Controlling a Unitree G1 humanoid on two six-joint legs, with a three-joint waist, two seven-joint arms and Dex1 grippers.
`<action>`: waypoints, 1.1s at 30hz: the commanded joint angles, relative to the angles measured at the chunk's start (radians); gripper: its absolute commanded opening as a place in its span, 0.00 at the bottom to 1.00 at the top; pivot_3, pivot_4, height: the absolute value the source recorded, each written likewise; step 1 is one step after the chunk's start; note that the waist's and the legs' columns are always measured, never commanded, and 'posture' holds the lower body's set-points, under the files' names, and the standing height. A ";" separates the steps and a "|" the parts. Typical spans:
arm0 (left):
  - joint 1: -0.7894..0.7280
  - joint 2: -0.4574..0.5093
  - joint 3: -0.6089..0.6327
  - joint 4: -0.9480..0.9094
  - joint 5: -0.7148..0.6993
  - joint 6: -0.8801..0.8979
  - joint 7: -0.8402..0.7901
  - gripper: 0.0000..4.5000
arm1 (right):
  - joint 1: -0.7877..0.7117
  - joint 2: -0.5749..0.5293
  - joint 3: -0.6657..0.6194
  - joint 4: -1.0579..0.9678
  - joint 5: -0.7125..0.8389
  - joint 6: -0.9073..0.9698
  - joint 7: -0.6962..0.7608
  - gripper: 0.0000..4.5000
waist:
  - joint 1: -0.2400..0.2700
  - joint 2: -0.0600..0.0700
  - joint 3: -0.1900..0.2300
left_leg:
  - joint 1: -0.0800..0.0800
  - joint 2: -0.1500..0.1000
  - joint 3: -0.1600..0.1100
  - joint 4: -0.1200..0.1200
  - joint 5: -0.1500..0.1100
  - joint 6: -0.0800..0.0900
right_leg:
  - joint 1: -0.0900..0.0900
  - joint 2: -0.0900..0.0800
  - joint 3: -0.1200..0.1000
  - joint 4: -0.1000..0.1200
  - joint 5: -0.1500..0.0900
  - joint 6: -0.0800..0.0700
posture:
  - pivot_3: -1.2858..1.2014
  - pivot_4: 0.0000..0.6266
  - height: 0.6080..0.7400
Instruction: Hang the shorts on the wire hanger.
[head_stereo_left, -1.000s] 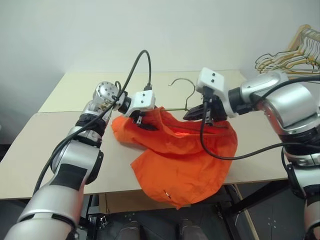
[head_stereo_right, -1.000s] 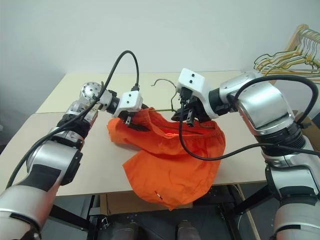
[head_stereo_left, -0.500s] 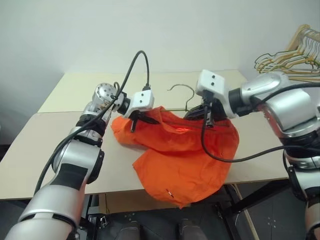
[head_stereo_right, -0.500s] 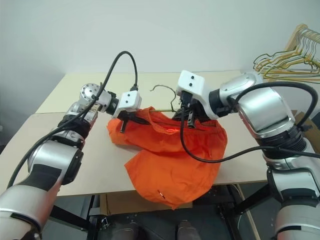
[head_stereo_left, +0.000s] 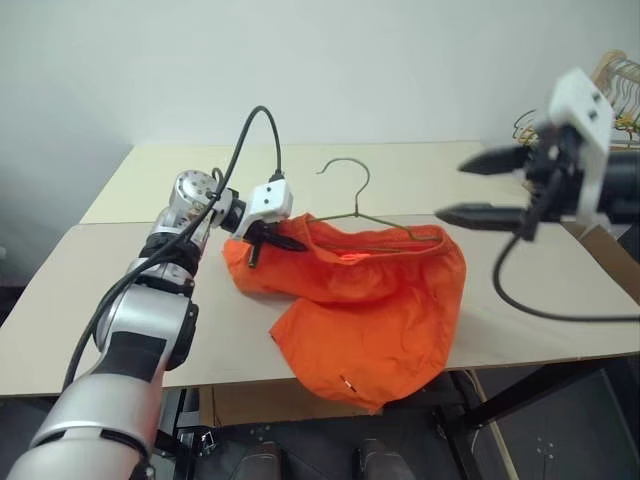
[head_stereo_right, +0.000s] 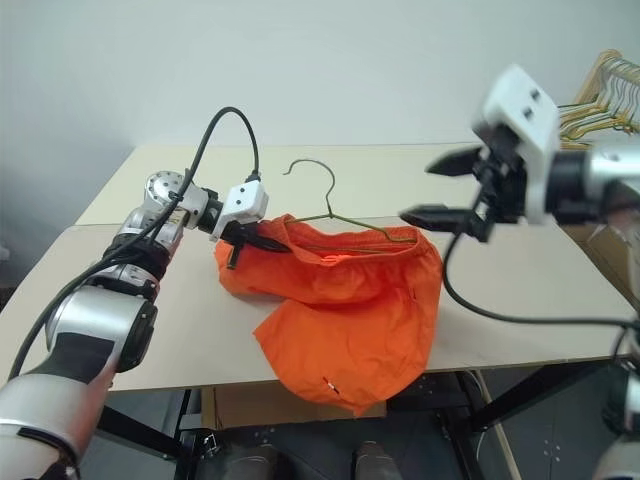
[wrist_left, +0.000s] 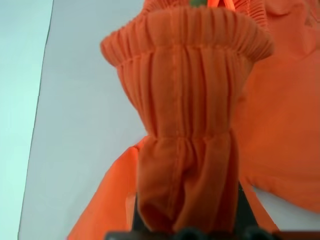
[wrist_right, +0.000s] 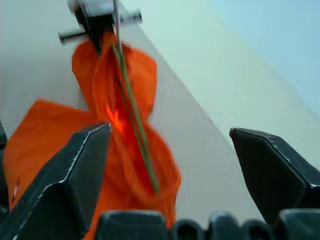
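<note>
The orange shorts lie bunched on the table, one leg hanging over the front edge. The thin wire hanger has its hook sticking up behind the waistband, and its lower wire runs inside the waistband opening. My left gripper is shut on the gathered waistband at the shorts' left end. Whether it also pinches the wire is hidden by the fabric. My right gripper hangs open in the air, above and right of the shorts, with nothing between its fingers.
The beige table has a seam across it and bare surface to the left and behind the shorts. A bunch of yellowish hangers stands at the back right. A cardboard box sits beyond the table's right edge.
My right gripper has opened, let go at the shorts' right end and pulled away up and to the right. My left gripper has shut on the waistband.
</note>
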 joint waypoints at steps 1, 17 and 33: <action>-0.018 0.002 0.025 -0.035 -0.022 0.006 -0.003 0.00 | 0.111 -0.063 -0.016 -0.040 -0.031 -0.074 -0.011 0.99 | -0.003 0.000 0.000 | 0.000 0.000 0.001 0.000 0.000 0.000 | 0.000 -0.001 0.001 0.000 0.000 0.000 | 0.50 0.00 1.00; -0.018 -0.015 0.028 -0.052 -0.025 0.001 -0.021 0.00 | -0.086 0.099 0.451 0.199 -0.242 -0.241 0.049 0.91 | -0.030 0.001 0.000 | 0.001 -0.001 0.002 -0.001 0.000 0.000 | -0.001 0.001 0.006 0.002 0.000 0.001 | 0.51 0.00 1.00; -0.011 -0.031 0.030 -0.058 -0.026 -0.045 -0.037 0.00 | -0.143 0.094 0.560 0.227 -0.310 -0.209 0.164 0.00 | -0.030 0.001 0.000 | 0.001 -0.001 0.002 0.000 0.000 0.000 | -0.002 0.001 0.005 0.003 0.000 0.001 | 0.50 0.00 1.00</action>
